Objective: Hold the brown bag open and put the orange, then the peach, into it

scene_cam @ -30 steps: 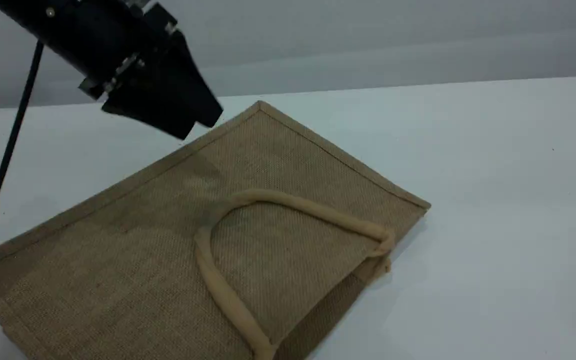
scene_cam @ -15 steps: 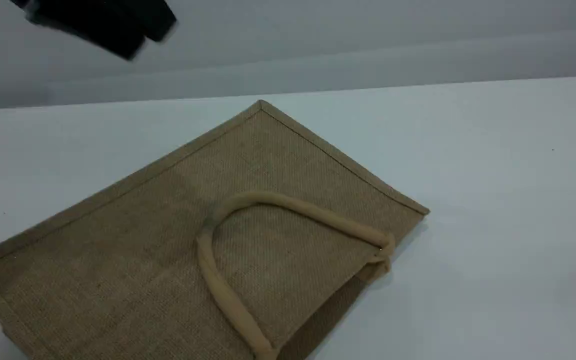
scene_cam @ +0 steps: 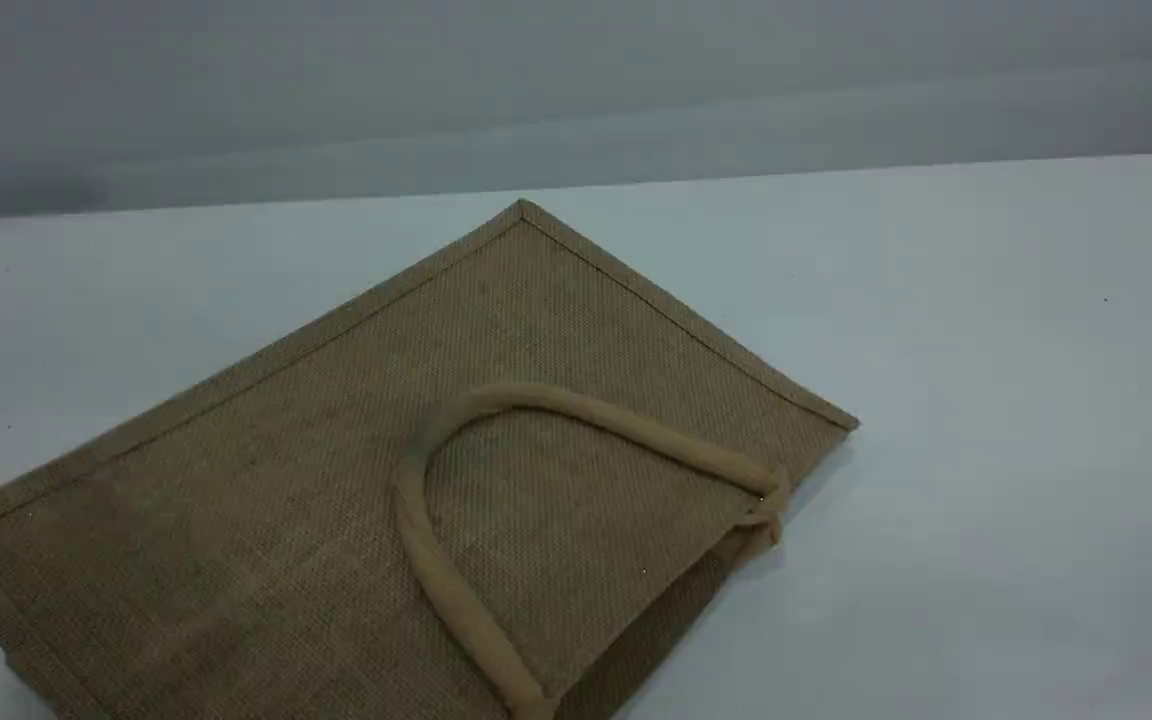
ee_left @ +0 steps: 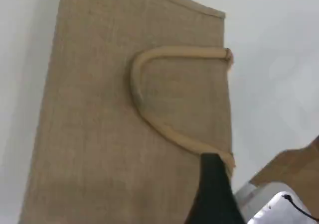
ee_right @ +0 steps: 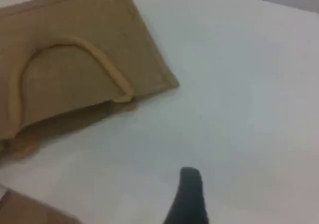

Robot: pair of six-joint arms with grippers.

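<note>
The white table is the biggest thing here, and the brown bag lies flat on it, turned at a slant, filling the near left part of the scene. Its mouth faces near and right. The bag looks like rough cloth, light and floppy, so it will probably bend and sag when lifted, but it should not slip much. A thick, soft rope handle curves on top of the bag, and that looks like a good place to take hold, or else the top edge of the mouth. The orange and the peach are not in any view. The left gripper hangs over the bag's mouth end, empty. The right gripper hangs over bare table to the right, empty too. Both claws are spread wide.
</note>
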